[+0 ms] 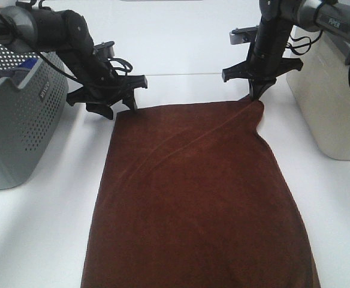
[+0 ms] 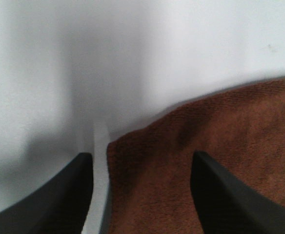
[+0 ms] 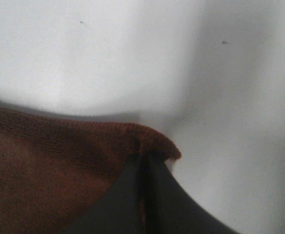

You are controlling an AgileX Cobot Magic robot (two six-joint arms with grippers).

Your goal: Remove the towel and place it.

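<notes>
The dark reddish-brown towel (image 1: 199,198) lies spread flat on the white table, its near edge running out of the exterior view. My left gripper (image 1: 120,109) stands open at the towel's far left corner. In the left wrist view that corner (image 2: 230,126) lies between the spread fingers of the left gripper (image 2: 142,158), one finger over bare table and the other over cloth. My right gripper (image 1: 256,96) is shut on the far right corner, which is pulled up into a small peak. The right wrist view shows the right gripper (image 3: 143,158) pinching the towel's hem (image 3: 45,165).
A grey perforated basket (image 1: 19,120) stands at the left with a blue cloth item (image 1: 25,63) inside. A cream box-like container (image 1: 331,102) stands at the right edge. Bare white table (image 1: 181,48) lies beyond the towel.
</notes>
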